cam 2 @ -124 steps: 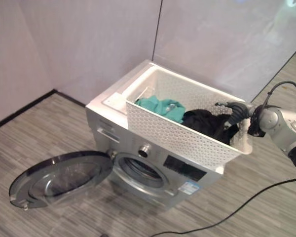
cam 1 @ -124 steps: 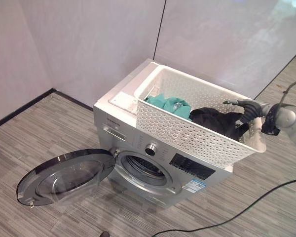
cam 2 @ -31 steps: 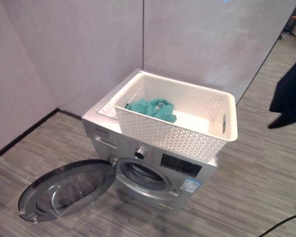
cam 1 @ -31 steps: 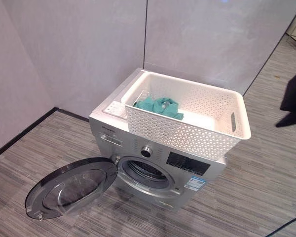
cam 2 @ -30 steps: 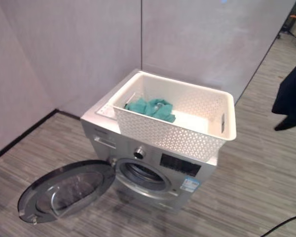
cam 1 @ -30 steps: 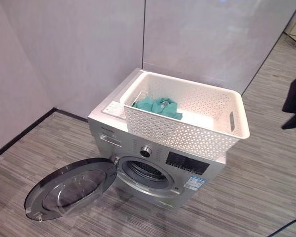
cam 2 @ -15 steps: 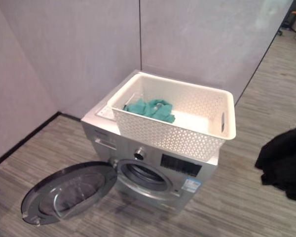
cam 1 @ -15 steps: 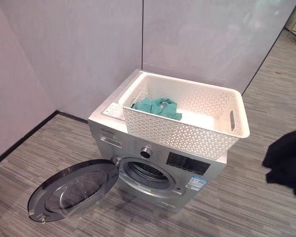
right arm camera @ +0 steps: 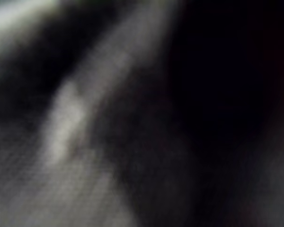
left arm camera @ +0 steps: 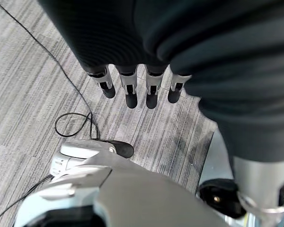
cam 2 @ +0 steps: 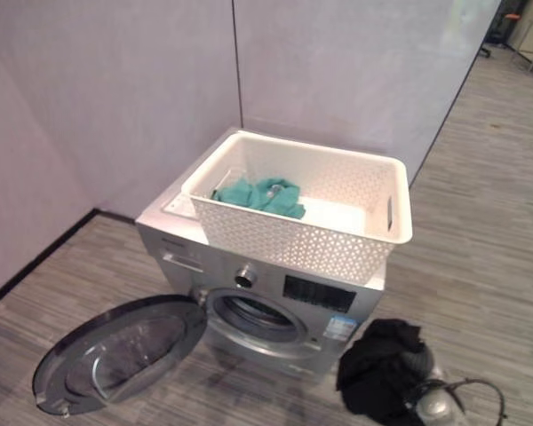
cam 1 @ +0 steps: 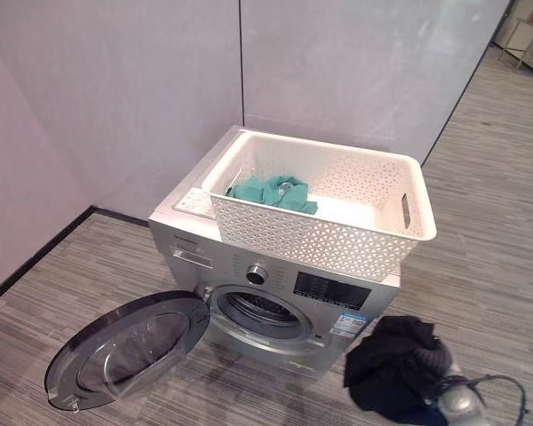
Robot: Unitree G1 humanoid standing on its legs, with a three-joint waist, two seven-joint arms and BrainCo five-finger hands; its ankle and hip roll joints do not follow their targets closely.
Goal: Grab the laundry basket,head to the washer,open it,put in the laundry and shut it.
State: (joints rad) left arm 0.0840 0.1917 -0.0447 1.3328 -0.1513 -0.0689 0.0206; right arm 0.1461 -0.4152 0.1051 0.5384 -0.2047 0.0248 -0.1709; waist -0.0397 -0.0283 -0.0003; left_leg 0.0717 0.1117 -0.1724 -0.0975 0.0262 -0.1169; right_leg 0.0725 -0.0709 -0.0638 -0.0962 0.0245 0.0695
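Note:
The silver washer point(cam 1: 188, 241) stands by the wall with its round door point(cam 1: 124, 346) swung wide open to the left, low over the floor. Its drum opening point(cam 1: 262, 311) is uncovered. On top sits the white lattice laundry basket point(cam 1: 320, 240) with a teal cloth point(cam 1: 271, 191) in its left end. A black garment point(cam 1: 395, 364) hangs bunched low by the washer's front right corner, covering my right hand; the silver wrist point(cam 1: 459, 405) shows just behind it. My left hand point(left arm camera: 130, 90) hangs by my side over the floor, fingers straight, holding nothing.
Grey walls meet in a corner behind the washer. Striped grey floor point(cam 1: 480, 222) stretches to the right and in front. The open door takes up the floor left of the drum.
The black garment has come down from mid-height at the right edge to low beside the washer's front right corner. The camera has shifted a little; washer and basket stay put.

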